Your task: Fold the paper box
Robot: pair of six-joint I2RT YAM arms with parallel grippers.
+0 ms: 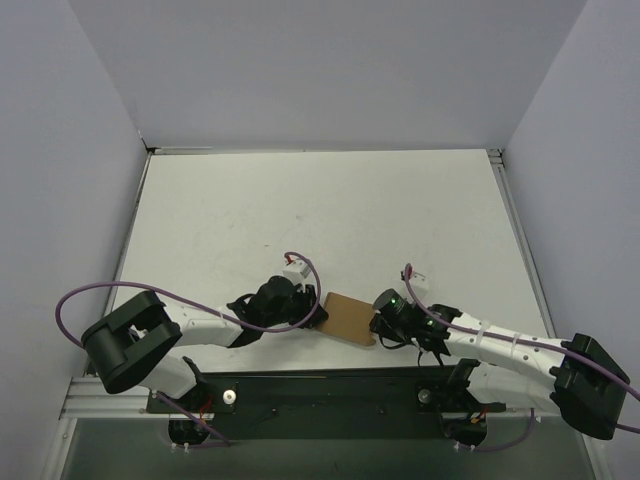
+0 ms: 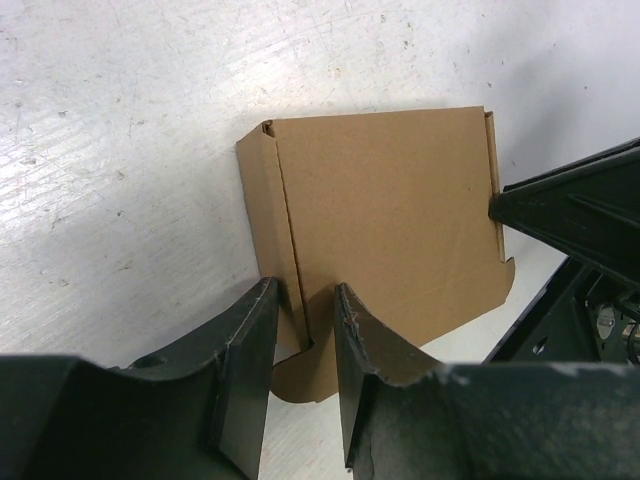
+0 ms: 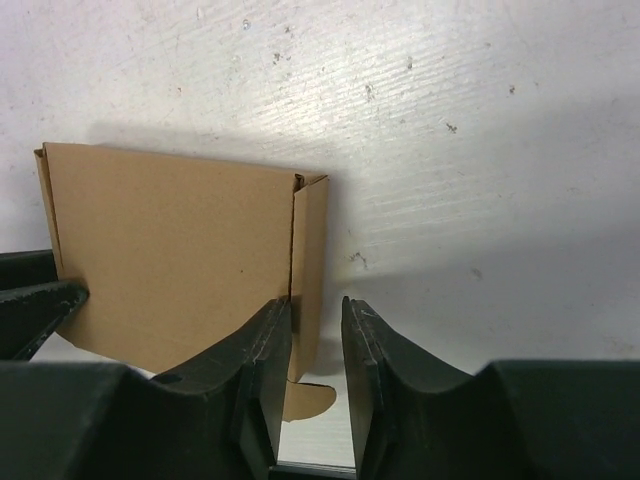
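In the top view, the paper box lies on the white table near its front edge, between the two arms. The left gripper meets its left edge and the right gripper its right edge.

In the left wrist view, the paper box is a brown panel lying flat, with a narrow side flap folded upright along the left edge. The left gripper straddles that flap, its fingers set close together. A slim gap shows beside the card, so it cannot be told whether they pinch it. A dark finger of the right gripper touches the opposite flap.

In the right wrist view, the right gripper likewise brackets the raised flap of the paper box. One finger sits against the card, and shadowed table shows before the other. It does not grip the flap. The left gripper's finger rests at the far edge.
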